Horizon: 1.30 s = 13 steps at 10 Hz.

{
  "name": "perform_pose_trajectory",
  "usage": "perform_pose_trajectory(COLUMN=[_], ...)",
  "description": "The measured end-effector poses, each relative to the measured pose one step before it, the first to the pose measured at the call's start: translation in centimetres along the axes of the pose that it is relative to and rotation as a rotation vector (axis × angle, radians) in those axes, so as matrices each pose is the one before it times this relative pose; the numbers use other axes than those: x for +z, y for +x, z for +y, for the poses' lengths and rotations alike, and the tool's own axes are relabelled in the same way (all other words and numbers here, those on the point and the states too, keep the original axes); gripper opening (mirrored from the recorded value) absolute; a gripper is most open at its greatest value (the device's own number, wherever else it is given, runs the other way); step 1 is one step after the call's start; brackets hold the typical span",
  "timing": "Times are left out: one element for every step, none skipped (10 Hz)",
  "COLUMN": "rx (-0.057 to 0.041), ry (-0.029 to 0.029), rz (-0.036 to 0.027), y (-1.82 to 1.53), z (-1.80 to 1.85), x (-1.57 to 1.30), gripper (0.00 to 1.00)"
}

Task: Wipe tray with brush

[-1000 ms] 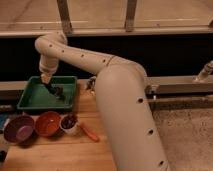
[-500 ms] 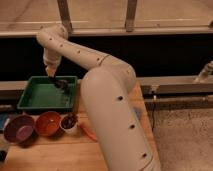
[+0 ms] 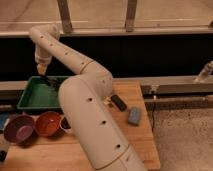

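The green tray [image 3: 29,98] lies at the table's left, and my arm hides its right end. My gripper [image 3: 47,79] hangs from the wrist over the tray's far rim, near its middle. It is shut on the brush [image 3: 43,73], whose tan handle shows under the wrist. The dark head points down at the tray floor. I cannot tell whether the bristles touch the tray.
In front of the tray stand a purple bowl [image 3: 19,129], an orange bowl [image 3: 47,123] and a small cup [image 3: 65,124]. A black object [image 3: 118,102] and a blue-grey block [image 3: 134,115] lie on the wooden table [image 3: 135,137] to the right. My arm crosses the table's middle.
The gripper has moved with the brush along the tray's far rim. The arm has swung nearer and now covers the table's middle, hiding the orange-handled tool.
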Motion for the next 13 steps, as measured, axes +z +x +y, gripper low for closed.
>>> perform_pose_trajectory(rx=[-0.03276,-0.04319,-0.02468,-0.02055,-0.00233,0.01588,0.01904,0.07214,0.05142,0.04203,0.04313,0.02402,0.02277], ry=[-0.00981,-0.01529,-0.01238,-0.0102,-0.01033,-0.00714,-0.00018,0.01366,0.01516,0.01361,0.01783,0.01056,0.00927], rz=[-0.01094,-0.01552,-0.00766,-0.0072,-0.00114,0.0063,0.01054,0.03694,0.02391,0.01752,0.01906,0.00966,0.01054], y=[-1.218,-1.582,-0.899,-0.754,-0.274,0.547,0.937,3.153,2.097,1.695,1.926,1.013,0.799], z=[0.573,1.369,1.267,1.363,1.663,1.547,1.045,2.663,0.736,-0.092,-0.952,-1.09,-1.288], x=[0.195,-0.02,-0.001,-0.193,-0.299,-0.531,-0.656,-2.018,-1.065,-0.719,-0.665,-0.229,-0.066], gripper=[0.0,0.0,0.0,0.0,0.0,0.0,0.0,0.0,0.0,0.0,0.0,0.0,0.0])
